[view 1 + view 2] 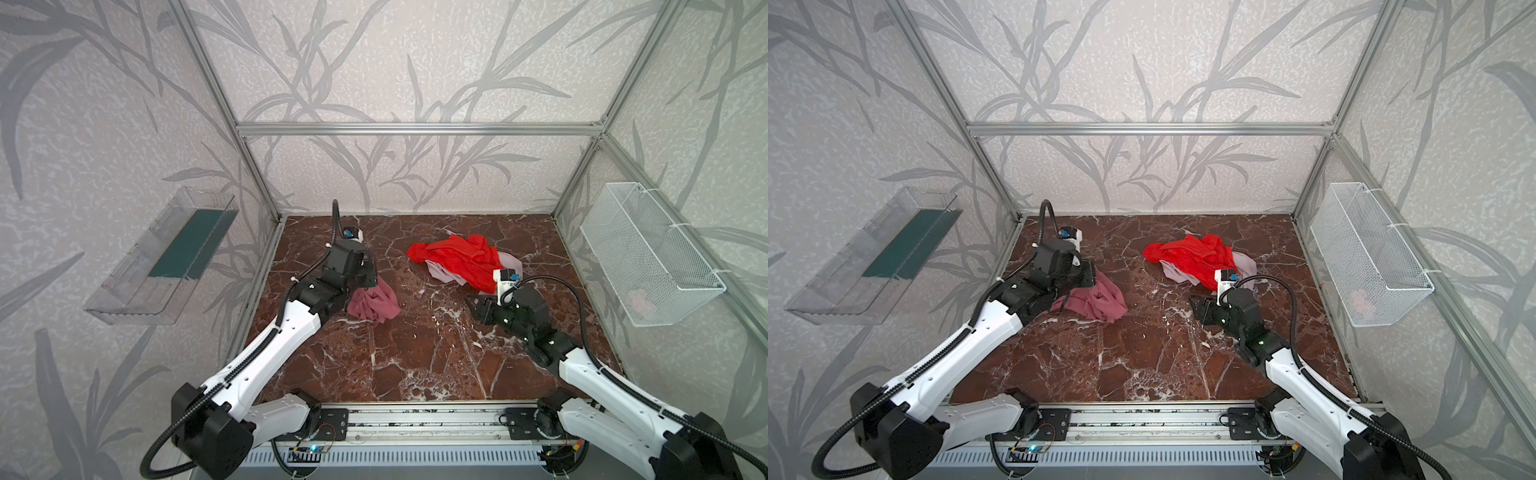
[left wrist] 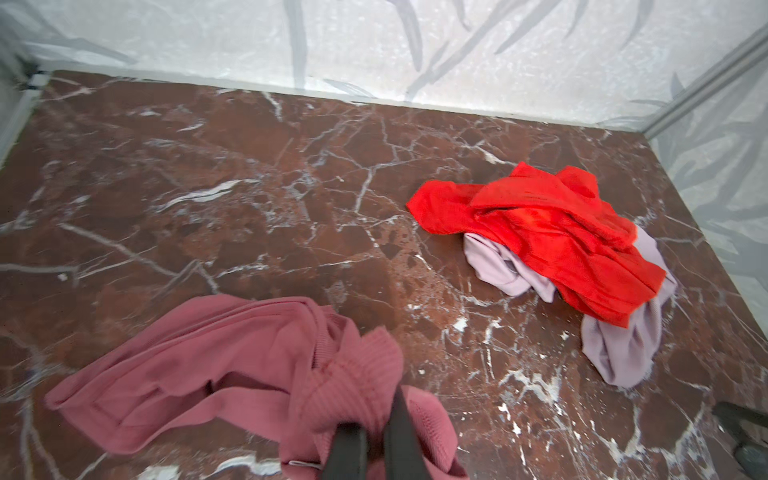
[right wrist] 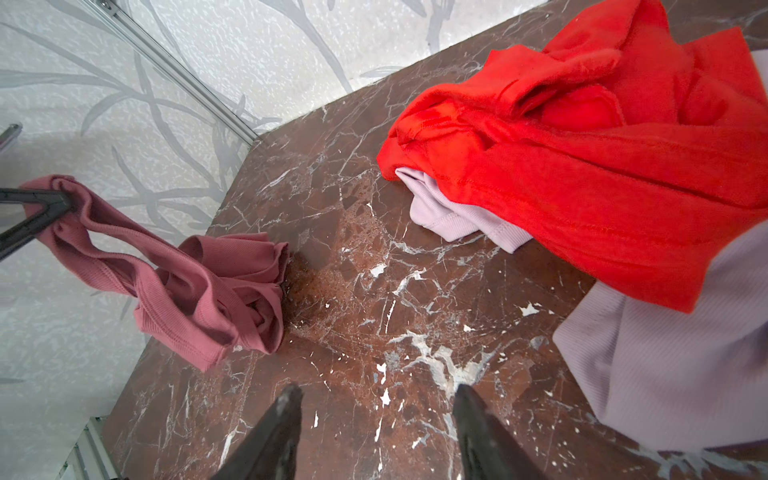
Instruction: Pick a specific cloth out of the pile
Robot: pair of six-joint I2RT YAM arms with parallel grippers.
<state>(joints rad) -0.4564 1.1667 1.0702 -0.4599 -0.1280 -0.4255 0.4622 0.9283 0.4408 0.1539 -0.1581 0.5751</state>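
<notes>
1. Cloth (image 1: 374,306) of dusty rose, ribbed and matte, sits on the left part of the counter (image 1: 415,357), well apart from the pile (image 1: 457,259); both top views show this.
2. Left end effector (image 1: 371,286) is clamped tight on one end of the cloth. In the left wrist view its two dark fingers (image 2: 399,415) stand close together with rose fabric (image 2: 199,365) pinched between them.
3. From the right wrist view, the gripped end is raised off the counter. A strap-like band runs down from the left end effector (image 3: 62,201) to the bulk of the cloth (image 3: 216,299), which rests bunched on the marble.
4. Right end effector (image 3: 378,390) has its jaws moderately apart with nothing between them, only bare counter. In a top view it is held well above the counter just in front of the pile (image 1: 1196,257) and points toward the left (image 1: 1197,305).
5. In the pile, a red cloth (image 2: 540,232) lies on top of a lilac cloth (image 2: 619,349). The lilac one shows at the front edge and at the right side.
6. A wire basket (image 1: 648,249) hangs on the right wall and a clear tray (image 1: 162,257) on the left wall; neither touches the cloths.
</notes>
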